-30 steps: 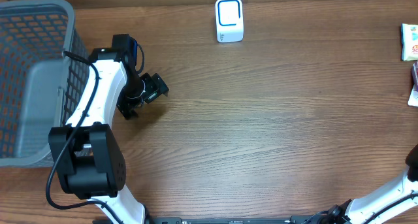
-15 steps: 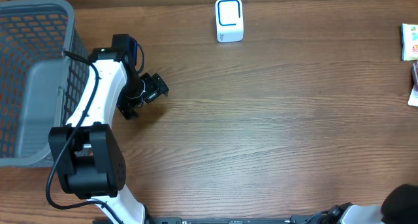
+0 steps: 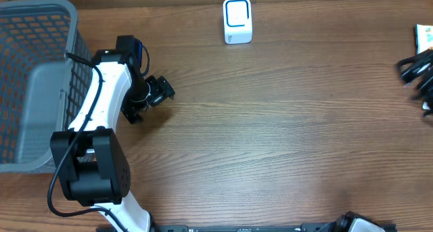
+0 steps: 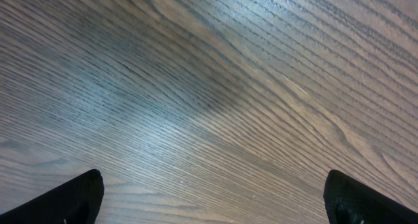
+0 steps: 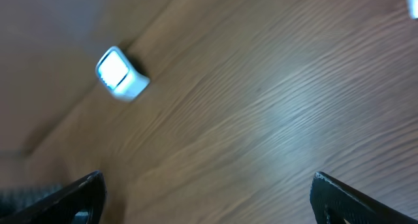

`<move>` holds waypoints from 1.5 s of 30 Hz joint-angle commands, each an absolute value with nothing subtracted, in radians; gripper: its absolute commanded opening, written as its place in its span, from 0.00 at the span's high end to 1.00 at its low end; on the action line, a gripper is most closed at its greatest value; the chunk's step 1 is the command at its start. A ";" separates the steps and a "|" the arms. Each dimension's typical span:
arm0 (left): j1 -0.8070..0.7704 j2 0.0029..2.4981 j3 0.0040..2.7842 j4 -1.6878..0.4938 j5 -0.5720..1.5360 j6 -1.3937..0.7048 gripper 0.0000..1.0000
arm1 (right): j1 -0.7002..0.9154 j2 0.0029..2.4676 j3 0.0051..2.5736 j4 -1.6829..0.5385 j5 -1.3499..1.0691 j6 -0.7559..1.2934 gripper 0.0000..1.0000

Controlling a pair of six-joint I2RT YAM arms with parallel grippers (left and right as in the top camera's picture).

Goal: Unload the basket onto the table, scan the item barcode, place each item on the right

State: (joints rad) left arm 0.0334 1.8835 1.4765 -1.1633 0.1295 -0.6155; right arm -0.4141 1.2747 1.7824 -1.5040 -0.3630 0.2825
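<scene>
The barcode scanner (image 3: 237, 20), a white block with a blue ring on its face, stands at the table's far edge; it shows blurred in the right wrist view (image 5: 121, 74). An item, a white and green packet (image 3: 425, 37), lies at the far right edge. Just below it my right gripper (image 3: 413, 71) is a blurred dark shape. In its own view the right gripper (image 5: 209, 198) is open, with only wood between the fingertips. My left gripper (image 3: 151, 101) hangs open over bare wood at the left; in the left wrist view (image 4: 212, 204) nothing lies between its fingers.
A grey mesh basket (image 3: 34, 83) fills the left end of the table beside the left arm. More packets lie at the right edge (image 3: 429, 97), mostly cut off. A pale item corner (image 5: 413, 5) shows at the top right of the right wrist view.
The right arm has swung from the lower right corner up to the far right edge, beside the packet. The left arm has not moved.
</scene>
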 commanded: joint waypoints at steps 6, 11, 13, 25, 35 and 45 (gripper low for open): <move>0.032 1.887 1.495 -1.165 0.122 -0.628 0.00 | -0.295 1.243 1.702 -1.687 -0.345 0.265 0.00; 0.032 1.887 1.495 -1.166 0.122 -0.628 0.00 | -0.295 1.259 1.702 -1.686 -0.325 0.258 0.00; 0.032 1.887 1.495 -1.165 0.122 -0.628 0.00 | -0.295 1.263 1.702 -1.692 -0.304 0.258 0.00; 0.032 1.887 1.495 -1.165 0.123 -0.628 0.00 | -0.194 1.158 1.598 -1.485 -0.283 0.248 0.00; 0.032 1.887 1.495 -1.165 0.123 -0.628 0.00 | 0.011 0.480 0.830 -0.724 -0.281 0.152 0.00; 0.032 1.887 1.495 -1.165 0.122 -0.628 0.00 | 0.019 0.333 0.382 -0.078 -0.315 0.151 0.00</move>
